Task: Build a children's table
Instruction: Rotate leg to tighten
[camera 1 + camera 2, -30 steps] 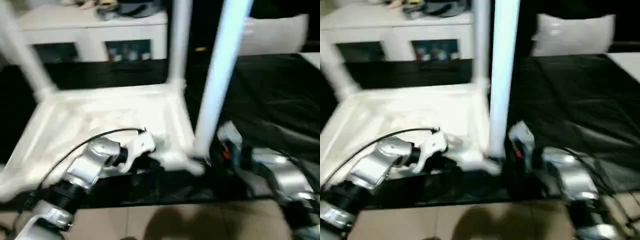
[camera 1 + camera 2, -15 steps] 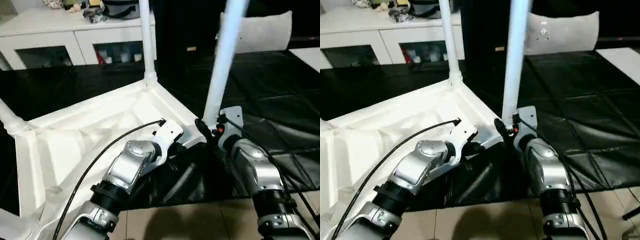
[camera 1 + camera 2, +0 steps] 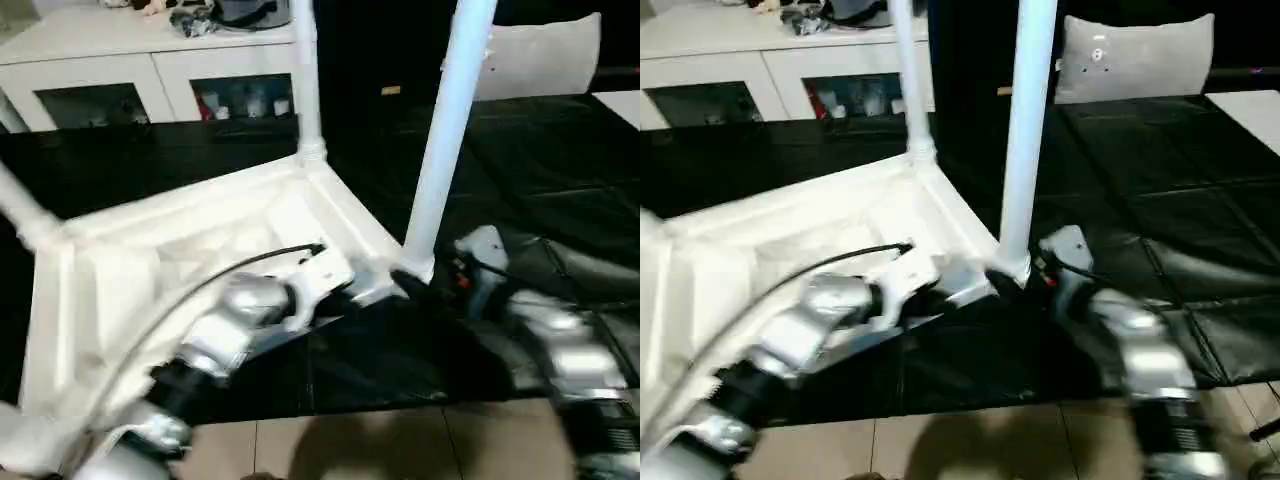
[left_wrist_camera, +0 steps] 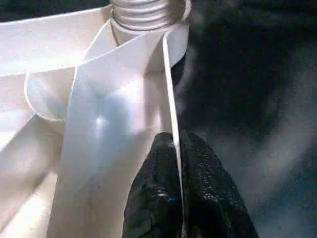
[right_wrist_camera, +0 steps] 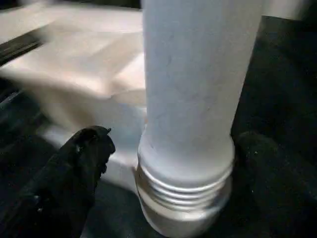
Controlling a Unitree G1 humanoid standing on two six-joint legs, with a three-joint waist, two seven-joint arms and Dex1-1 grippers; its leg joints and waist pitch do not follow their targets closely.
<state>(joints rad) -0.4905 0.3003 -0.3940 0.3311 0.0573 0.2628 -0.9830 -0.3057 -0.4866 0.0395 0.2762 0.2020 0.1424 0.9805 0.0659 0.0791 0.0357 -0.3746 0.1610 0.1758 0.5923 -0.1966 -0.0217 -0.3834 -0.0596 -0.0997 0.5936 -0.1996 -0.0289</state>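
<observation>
Left eye view: no readable writing or labels anywhere. Table top (image 3: 180,250) lies upside down on black mat (image 3: 560,170), ribbed underside up; far leg (image 3: 305,70) and near leg (image 3: 445,130) stand in corner sockets, tops cut off by frame. Left gripper (image 4: 177,163) pinched shut on thin rim of table top. Right gripper (image 5: 163,163) spread wide, fingers (image 5: 81,163) either side of near leg's threaded base, not gripping. Cabinet (image 3: 160,70) contents too blurred to identify.

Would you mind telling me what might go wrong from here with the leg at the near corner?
1. The near leg shows bare thread above its socket, so it may be loose and could lean, since the right hand stands open around it.
2. The left hand pinches only the tabletop's thin rim, which might slip.
</observation>
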